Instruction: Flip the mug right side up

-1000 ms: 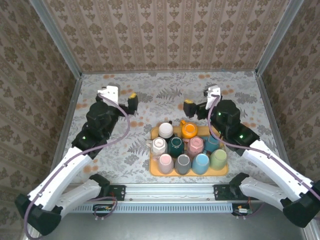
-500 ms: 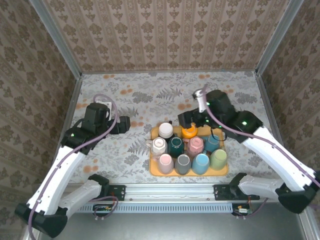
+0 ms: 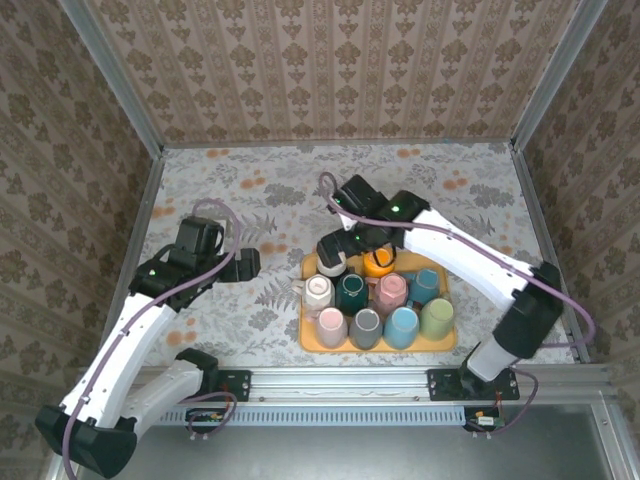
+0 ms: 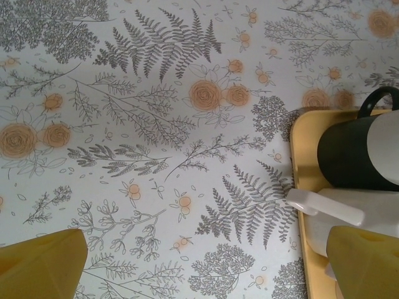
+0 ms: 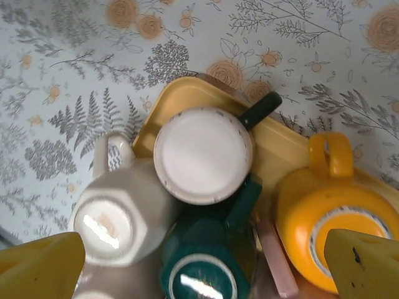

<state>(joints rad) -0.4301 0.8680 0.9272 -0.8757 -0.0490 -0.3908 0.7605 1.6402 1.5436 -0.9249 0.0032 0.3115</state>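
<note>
Spread wide, the right fingers [image 5: 38,269] hover over the upside-down mug [image 5: 202,154], which sits at twelve o'clock between them. The left fingers [image 4: 37,265] gape too, above the counter [image 4: 156,124].

Tray [image 3: 307,336]: one, lower middle of the frame.
Mugs [image 3: 351,293]: ten, all on the tray.
Upper row: two mugs.
Middle row: four mugs.
Lower row: four mugs.
Pink mugs [image 3: 389,292]: two.
Arms [image 3: 140,330]: two.

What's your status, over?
Right gripper open, above black-handled mug, upside down at tray corner. Left gripper open, over table. Cream mug and teal mug crowd it.
</note>
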